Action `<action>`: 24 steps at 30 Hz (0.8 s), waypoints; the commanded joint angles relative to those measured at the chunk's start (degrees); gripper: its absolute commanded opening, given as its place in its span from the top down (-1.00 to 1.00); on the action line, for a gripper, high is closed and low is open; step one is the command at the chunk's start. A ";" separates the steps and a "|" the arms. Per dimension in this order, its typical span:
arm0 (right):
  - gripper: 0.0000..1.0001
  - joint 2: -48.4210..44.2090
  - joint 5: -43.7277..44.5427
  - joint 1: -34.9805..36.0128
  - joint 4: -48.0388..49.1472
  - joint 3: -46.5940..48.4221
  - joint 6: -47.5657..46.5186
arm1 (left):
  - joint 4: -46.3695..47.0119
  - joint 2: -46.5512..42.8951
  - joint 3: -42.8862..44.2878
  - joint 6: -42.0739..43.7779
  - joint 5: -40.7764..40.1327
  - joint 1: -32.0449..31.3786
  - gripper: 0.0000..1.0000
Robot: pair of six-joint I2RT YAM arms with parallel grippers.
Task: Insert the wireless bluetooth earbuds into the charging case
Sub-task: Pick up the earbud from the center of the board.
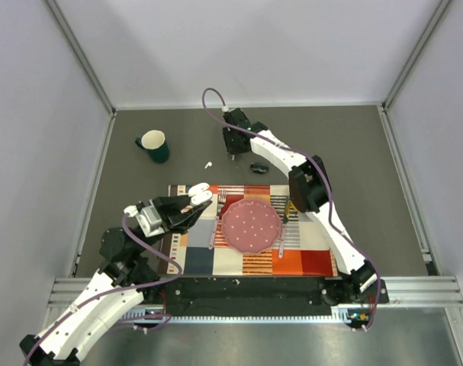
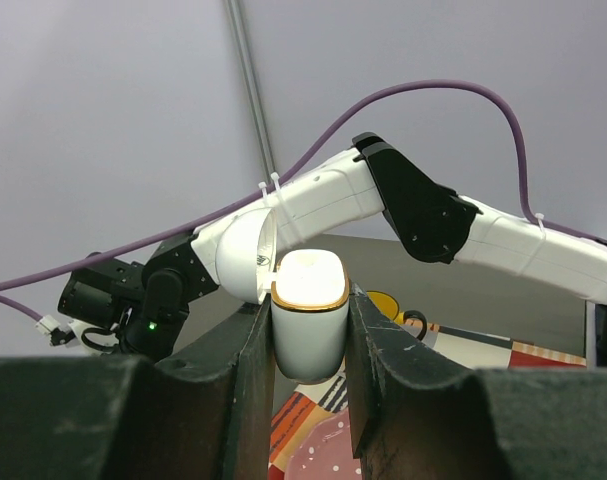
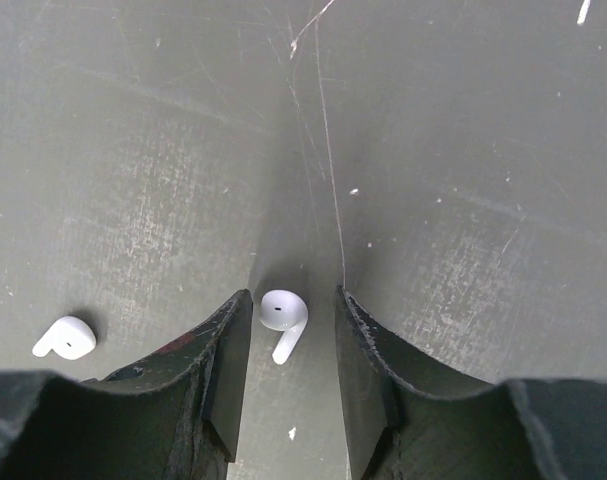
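Observation:
My left gripper [image 1: 196, 201] is shut on the white charging case [image 1: 200, 193] and holds it above the placemat's left end. In the left wrist view the case [image 2: 309, 315] stands upright between the fingers, its gold-rimmed top open. My right gripper [image 1: 233, 153] points down at the dark table at the back and is open. In the right wrist view one white earbud [image 3: 282, 312] lies on the table between its open fingers [image 3: 230, 340], touching neither. The second earbud [image 3: 65, 338] lies apart to the left; it seems to be the white speck in the top view [image 1: 208, 163].
A small black oval object [image 1: 259, 167] lies just right of my right gripper. A dark green mug [image 1: 154, 145] stands at the back left. The striped placemat [image 1: 307, 259] bears a pink dotted plate [image 1: 251, 226], cutlery and a yellow mug [image 2: 388, 303] under the right arm.

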 commanded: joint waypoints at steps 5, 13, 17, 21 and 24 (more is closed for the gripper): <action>0.30 2.32 1.32 1.30 -1.31 1.83 -0.40 | 0.60 -0.94 2.16 0.40 -0.48 -0.22 1.00; 0.48 2.58 0.26 1.39 -1.31 2.18 0.13 | 0.25 -1.47 1.98 0.31 -1.09 -0.22 1.00; 0.49 2.40 0.26 1.39 -1.40 2.09 -0.22 | 0.16 -1.47 2.16 0.31 -1.53 -0.22 1.00; 0.63 2.05 0.61 1.39 -1.31 0.96 -0.66 | 0.16 -1.47 2.07 0.31 -1.44 -0.22 1.00; 0.69 1.79 0.26 1.39 -1.22 0.87 -0.75 | 0.16 -1.56 2.16 0.22 -1.35 -0.22 1.00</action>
